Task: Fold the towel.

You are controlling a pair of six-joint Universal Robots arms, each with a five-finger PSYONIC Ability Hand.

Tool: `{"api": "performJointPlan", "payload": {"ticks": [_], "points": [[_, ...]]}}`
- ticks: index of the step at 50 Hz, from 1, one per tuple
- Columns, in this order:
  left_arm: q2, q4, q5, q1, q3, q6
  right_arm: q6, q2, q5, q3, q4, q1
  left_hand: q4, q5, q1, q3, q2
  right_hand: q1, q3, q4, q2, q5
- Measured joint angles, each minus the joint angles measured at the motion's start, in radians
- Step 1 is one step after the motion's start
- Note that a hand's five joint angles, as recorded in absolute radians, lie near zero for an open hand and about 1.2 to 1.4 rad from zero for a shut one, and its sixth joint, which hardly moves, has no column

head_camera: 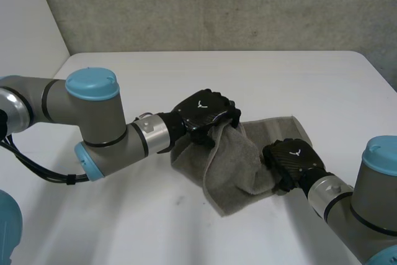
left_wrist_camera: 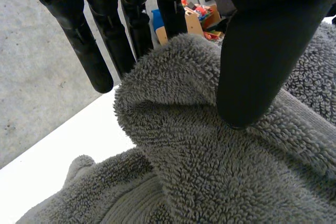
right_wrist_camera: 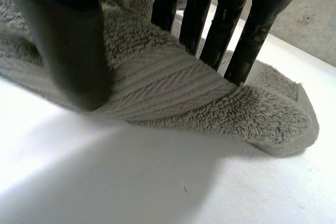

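Risking a slip if the left hand (head_camera: 205, 113), centre frame, is pulling hard: it is pinching a raised fold of the towel (head_camera: 239, 166) between thumb (left_wrist_camera: 262, 66) and fingers (left_wrist_camera: 89, 51), and the thick pile is looking easy to lose. Right hand (head_camera: 291, 162), lower right, is gripping the towel's right edge between thumb and fingers, close to the table (head_camera: 310, 85).
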Motion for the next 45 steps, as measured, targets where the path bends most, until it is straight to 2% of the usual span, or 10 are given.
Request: {"api": "performJointPlan", "payload": {"ticks": [3,6,13,16,20,24,28,30,37,45], "points": [[-0.004,-0.001,-0.006,0.0,-0.001,0.006,-0.015,0.014,-0.001,-0.009,0.004,-0.002,0.12,0.12,0.115,0.117,0.118,0.346,0.336,0.34,0.345,0.332],[-0.006,-0.002,-0.016,0.0,-0.002,0.02,-0.029,0.018,-0.003,-0.016,0.01,-0.005,0.221,0.219,0.218,0.221,0.223,0.523,0.512,0.523,0.519,0.531],[0.018,-0.003,-0.096,0.0,0.003,0.09,-0.041,-0.02,-0.01,-0.084,0.031,-0.01,0.423,0.396,0.383,0.417,0.421,0.527,0.527,0.549,0.522,0.539],[0.041,0.002,-0.169,0.0,0.023,0.114,-0.053,-0.034,-0.014,-0.164,0.069,-0.008,0.441,0.41,0.39,0.435,0.437,0.529,0.527,0.549,0.522,0.539],[0.072,0.011,-0.323,0.001,0.095,0.126,-0.097,-0.02,-0.013,-0.34,0.152,-0.001,0.447,0.418,0.397,0.442,0.443,0.53,0.527,0.549,0.522,0.539],[0.109,0.016,-0.519,0.006,0.205,0.124,-0.148,0.012,-0.005,-0.579,0.22,0.006,0.45,0.418,0.397,0.444,0.445,0.531,0.527,0.549,0.522,0.539],[0.175,0.018,-0.671,0.011,0.285,0.108,-0.151,0.033,0.0,-0.801,0.202,0.01,0.45,0.42,0.399,0.445,0.446,0.531,0.547,0.549,0.522,0.545],[0.212,0.017,-0.706,0.011,0.293,0.09,-0.131,0.039,0.002,-0.873,0.176,0.009,0.45,0.424,0.403,0.445,0.447,0.531,0.547,0.549,0.532,0.549],[0.359,0.011,-0.738,0.003,0.178,-0.02,-0.044,0.079,-0.026,-1.037,0.187,0.008,0.451,0.429,0.403,0.446,0.447,0.531,0.547,0.549,0.537,0.554],[0.48,0.01,-0.727,-0.032,-0.177,-0.084,-0.058,0.207,-0.174,-1.14,0.53,0.011,0.451,0.432,0.41,0.446,0.447,0.531,0.547,0.549,0.537,0.565]]}}
